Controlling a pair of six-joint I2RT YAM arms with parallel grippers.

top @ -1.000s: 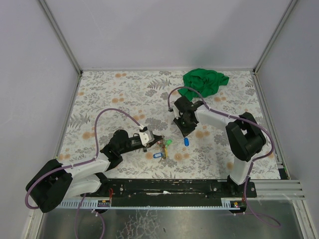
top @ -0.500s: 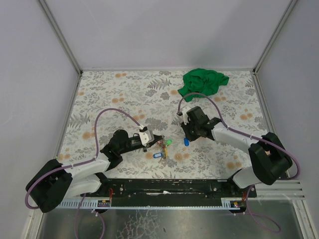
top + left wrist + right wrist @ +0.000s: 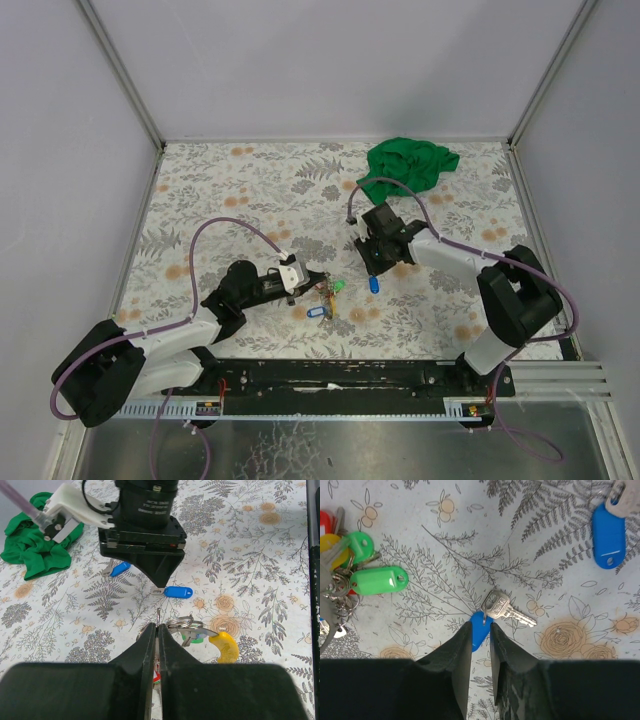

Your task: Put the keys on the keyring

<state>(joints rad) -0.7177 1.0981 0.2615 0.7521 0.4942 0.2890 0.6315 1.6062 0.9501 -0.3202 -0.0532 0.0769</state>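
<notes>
My left gripper [image 3: 312, 287] is shut on the thin silvery keyring [image 3: 186, 623], well above the table; in the left wrist view [image 3: 157, 626] the wire sticks up between the closed jaws. A yellow key [image 3: 223, 646] and a green key [image 3: 192, 637] hang on the ring. My right gripper [image 3: 374, 268] points down over a loose blue key [image 3: 479, 630] with a silver blade [image 3: 509, 610]. Its jaws [image 3: 481, 624] stand narrowly apart, straddling the blue head without lifting it. A second blue key [image 3: 608, 535] lies further off. The green keys [image 3: 377, 580] of the bunch lie at the left.
A crumpled green cloth [image 3: 412, 163] lies at the back right. A blue key [image 3: 318, 312] lies by the bunch, near the front. The floral mat [image 3: 220, 190] covers the table, and grey walls close in three sides.
The right arm's elbow swung out to the right and came back. Its gripper stayed low over the loose blue key, which has not moved. The left arm and the bunch held still.
</notes>
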